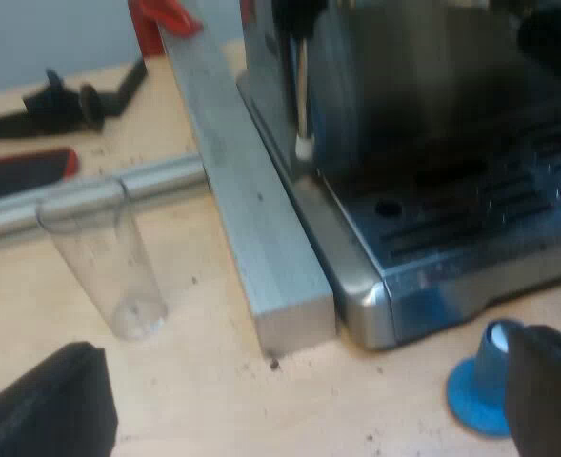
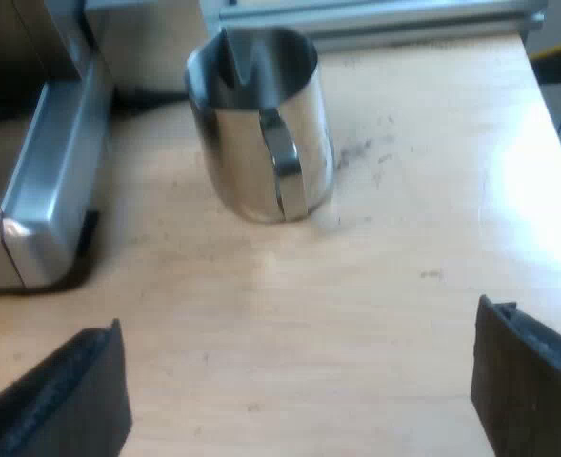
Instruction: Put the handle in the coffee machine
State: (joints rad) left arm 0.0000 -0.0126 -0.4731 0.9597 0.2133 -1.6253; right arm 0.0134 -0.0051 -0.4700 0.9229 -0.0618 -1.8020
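Note:
The dark handle with its red end (image 1: 28, 171) lies flat on the wooden table beyond the measuring glass (image 1: 104, 262), which stands upright. The espresso machine (image 1: 432, 124) shows its drip tray (image 1: 470, 238) and steam wand (image 1: 302, 105). My left gripper (image 1: 299, 409) hovers open above the table before the machine's corner, nothing held; a blue tamper (image 1: 480, 390) stands just inside one finger (image 1: 547, 390). My right gripper (image 2: 294, 400) is open over bare table, short of a steel milk jug (image 2: 261, 124).
An aluminium bar (image 1: 251, 209) runs along the machine's side, between it and the glass. A metal tube (image 1: 80, 195) lies by the handle, with a black clamp-like part (image 1: 70, 100) and a red object (image 1: 161, 19) beyond. The machine's base corner (image 2: 42, 190) stands near the jug.

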